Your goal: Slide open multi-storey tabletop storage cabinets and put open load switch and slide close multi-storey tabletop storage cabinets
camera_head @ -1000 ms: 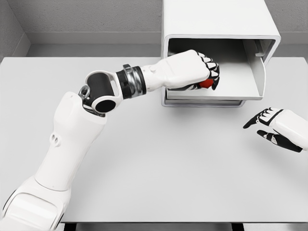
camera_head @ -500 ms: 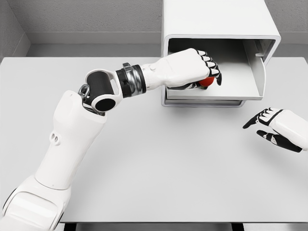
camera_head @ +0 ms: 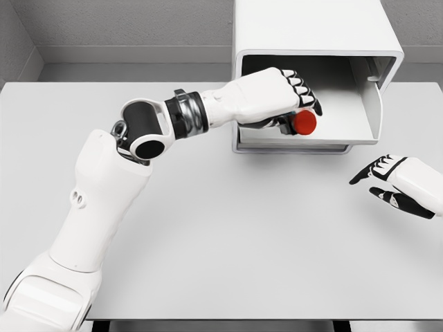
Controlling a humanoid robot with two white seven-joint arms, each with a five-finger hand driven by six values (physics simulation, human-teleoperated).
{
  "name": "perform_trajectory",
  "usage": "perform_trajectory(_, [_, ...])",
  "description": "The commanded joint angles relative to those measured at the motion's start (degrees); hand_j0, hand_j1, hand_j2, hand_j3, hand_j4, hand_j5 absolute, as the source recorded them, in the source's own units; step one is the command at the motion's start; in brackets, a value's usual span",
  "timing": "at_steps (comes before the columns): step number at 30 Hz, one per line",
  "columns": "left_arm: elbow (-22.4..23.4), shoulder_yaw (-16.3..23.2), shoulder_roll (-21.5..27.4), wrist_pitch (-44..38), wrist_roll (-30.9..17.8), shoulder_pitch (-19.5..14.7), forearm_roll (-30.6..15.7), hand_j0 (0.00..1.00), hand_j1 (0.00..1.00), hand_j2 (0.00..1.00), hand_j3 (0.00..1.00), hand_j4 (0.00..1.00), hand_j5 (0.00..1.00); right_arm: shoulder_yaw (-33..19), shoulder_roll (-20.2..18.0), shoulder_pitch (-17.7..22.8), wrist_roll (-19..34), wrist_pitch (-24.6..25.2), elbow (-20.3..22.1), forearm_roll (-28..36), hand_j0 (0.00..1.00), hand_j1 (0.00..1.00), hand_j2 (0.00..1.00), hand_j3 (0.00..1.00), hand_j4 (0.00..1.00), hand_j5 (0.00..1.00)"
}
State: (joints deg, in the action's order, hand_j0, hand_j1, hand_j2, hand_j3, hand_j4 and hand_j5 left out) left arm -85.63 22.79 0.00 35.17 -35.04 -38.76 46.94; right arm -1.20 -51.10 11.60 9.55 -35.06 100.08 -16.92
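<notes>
The white storage cabinet [camera_head: 311,28] stands at the table's far side, its upper drawer [camera_head: 367,111] slid out toward me. My left hand [camera_head: 299,104] reaches into that drawer from the left. Its fingers [camera_head: 304,88] are curled just above the load switch [camera_head: 303,122], whose round red knob now shows fully on the drawer floor. The switch's dark body is partly hidden under the palm and thumb. My right hand [camera_head: 389,181] hovers open over the table at the right edge, apart from the cabinet.
The grey table [camera_head: 228,228] spreads in front of the cabinet, with its front edge near the bottom of the view. My left forearm and elbow [camera_head: 149,128] stretch across the table's left half. A grey wall stands behind the cabinet.
The left hand's fingers no longer cover the red knob. The switch has come out from under them and now lies a little further right in the drawer. The right hand has not moved.
</notes>
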Motion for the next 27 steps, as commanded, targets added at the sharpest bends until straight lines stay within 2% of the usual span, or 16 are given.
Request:
perform_trajectory(1, [-0.06, -0.2, 0.0, -0.17, 0.04, 0.0, -0.27, 0.75, 0.75, 0.75, 0.75, 0.75, 0.75, -0.03, -0.05, 0.0, -0.06, 0.06, 0.02, 0.39, 0.59, 0.59, 0.59, 0.59, 0.59, 0.59])
perform_trajectory(15, [0.12, -0.38, 0.0, -0.17, 0.04, 0.0, -0.36, 0.76, 0.76, 0.76, 0.76, 0.76, 0.76, 0.06, -0.14, 0.0, 0.03, 0.06, 0.9, 0.39, 0.59, 0.59, 0.59, 0.59, 0.59, 0.59])
perform_trajectory(19, [-0.5, -0.72, 0.0, -0.17, 0.04, 0.18, -0.71, 0.84, 0.84, 0.84, 0.84, 0.84, 0.84, 0.15, -0.14, 0.09, 0.03, 0.06, 0.99, 0.48, 0.59, 0.59, 0.59, 0.59, 0.59, 0.59])
perform_trajectory(27, [-5.07, -0.99, 0.0, -0.17, 0.04, 0.88, -0.72, 0.87, 0.87, 0.87, 0.87, 0.87, 0.87, 0.24, -0.05, 0.0, -0.06, 0.06, 1.08, 0.57, 0.59, 0.59, 0.59, 0.59, 0.59, 0.59])
